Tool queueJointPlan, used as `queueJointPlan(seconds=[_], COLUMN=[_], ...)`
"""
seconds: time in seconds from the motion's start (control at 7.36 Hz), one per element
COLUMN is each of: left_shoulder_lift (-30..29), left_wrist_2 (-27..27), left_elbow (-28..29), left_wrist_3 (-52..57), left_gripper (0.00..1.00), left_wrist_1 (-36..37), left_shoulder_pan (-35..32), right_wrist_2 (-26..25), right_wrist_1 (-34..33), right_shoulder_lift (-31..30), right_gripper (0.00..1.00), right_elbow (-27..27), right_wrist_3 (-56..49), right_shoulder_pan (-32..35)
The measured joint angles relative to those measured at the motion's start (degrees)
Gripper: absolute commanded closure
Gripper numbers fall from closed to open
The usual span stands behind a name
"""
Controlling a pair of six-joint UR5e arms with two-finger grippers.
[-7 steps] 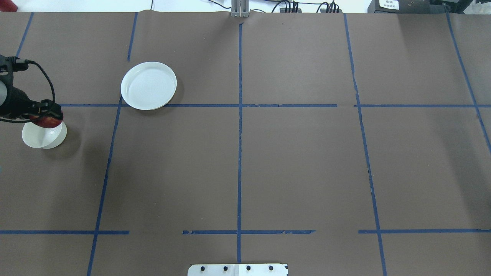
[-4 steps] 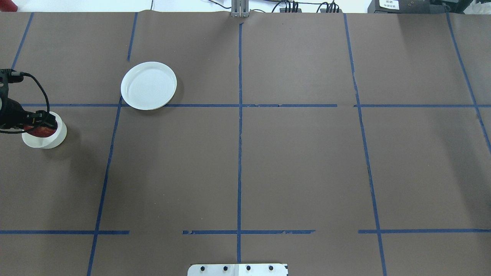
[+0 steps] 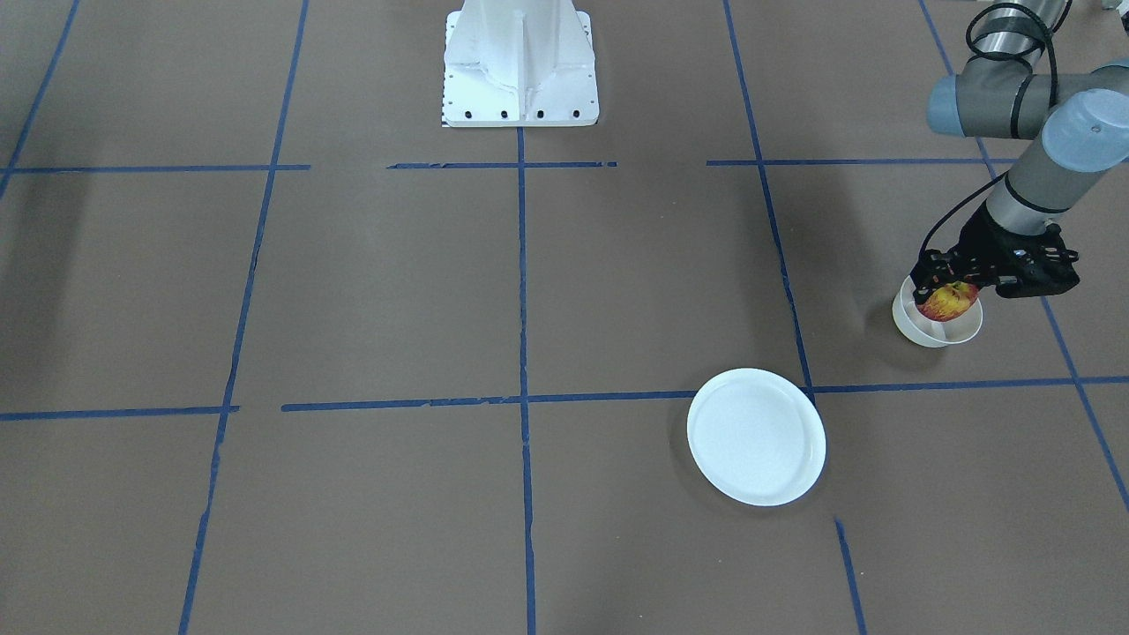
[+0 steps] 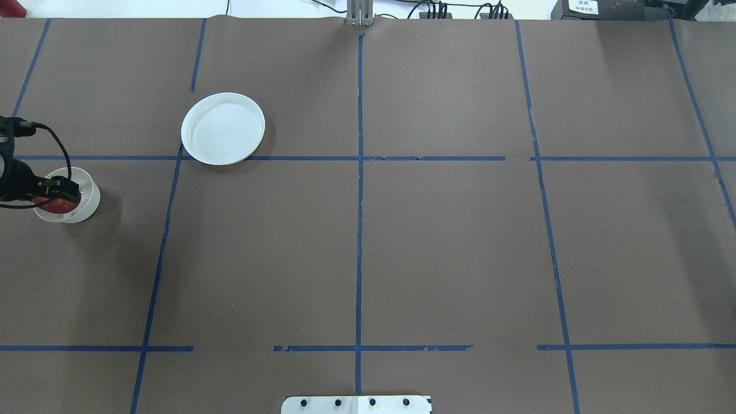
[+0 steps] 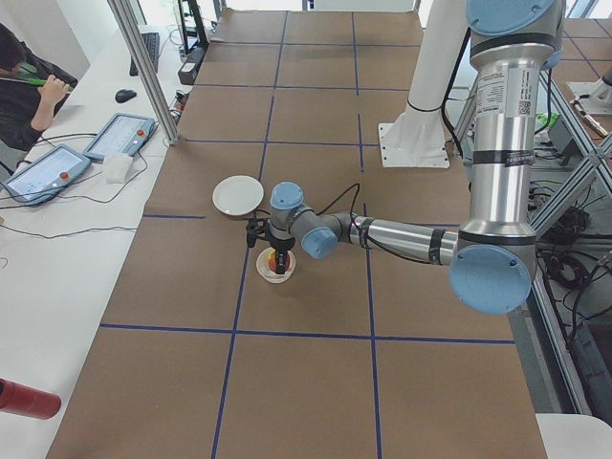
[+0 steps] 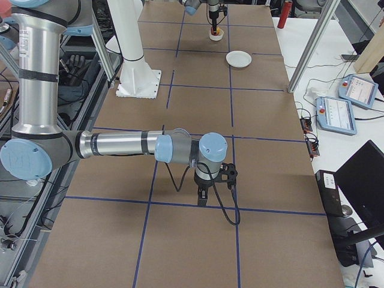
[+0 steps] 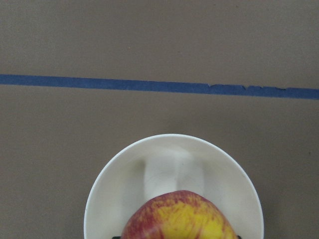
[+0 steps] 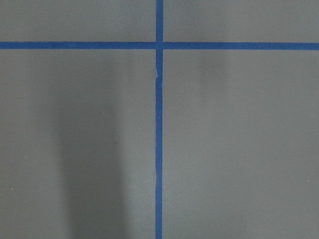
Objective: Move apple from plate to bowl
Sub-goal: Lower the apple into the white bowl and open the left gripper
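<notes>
over the last second we've lowered the apple (image 3: 948,302) from above the rim down into the bowl (image 3: 935,333), well away from the plate (image 3: 757,437), left jaws still clamped on the apple so only letting go remains, and the right jaws are open

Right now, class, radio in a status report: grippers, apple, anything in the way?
Left gripper shut on the apple, at the mouth of the bowl. Right gripper far off, open. Plate bare; nothing between apple and bowl.
</notes>
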Motion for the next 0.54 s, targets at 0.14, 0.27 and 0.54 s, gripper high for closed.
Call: queueJointPlan(seconds=[0.14,0.27,0.54], left_shoulder_lift=[-0.02,-0.05,-0.16], left_wrist_2=[0.00,0.00,-0.46], left_elbow=[0.17,0.22,-1.03], left_wrist_3=[0.02,0.01,0.26], left_gripper=[0.00,0.00,0.00], left_wrist_1=[-0.21,-0.27,0.15], left_shoulder_pan=[0.00,0.00,-0.15], right_wrist_2=[0.00,0.00,0.00], right_wrist_1=[0.00,0.00,0.00], right_shoulder_lift=[0.00,0.00,0.00], right_gripper=[0.00,0.00,0.00], right_elbow=[0.00,0.00,0.00], right_wrist_3=[0.02,0.02,-0.02], right_shoulder_pan=[-0.01,0.00,0.00])
